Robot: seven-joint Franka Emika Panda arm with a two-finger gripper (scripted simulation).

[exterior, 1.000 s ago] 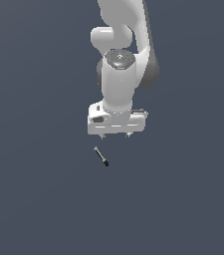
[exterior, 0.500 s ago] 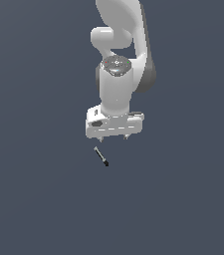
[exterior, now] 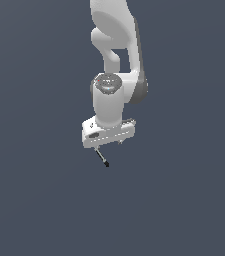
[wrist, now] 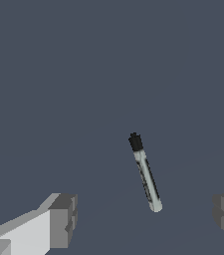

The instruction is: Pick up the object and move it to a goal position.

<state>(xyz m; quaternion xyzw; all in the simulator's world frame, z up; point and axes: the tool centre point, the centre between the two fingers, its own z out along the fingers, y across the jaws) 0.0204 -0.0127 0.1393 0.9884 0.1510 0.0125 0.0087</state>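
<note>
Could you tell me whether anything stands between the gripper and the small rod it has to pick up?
Nothing visible does. In the wrist view the rod lies alone on the flat grey surface, between the open gripper fingers, with no other thing near it. No goal marker shows.

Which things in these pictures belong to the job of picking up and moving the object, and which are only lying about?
Belong to the job:
- the rod, light grey with a black end, lying on the surface, seen between the fingers in the wrist view
- the claw, open, above the rod, not touching it

Only lying about:
- nothing else shows; only the plain dark surface. No goal marker is visible.
</note>
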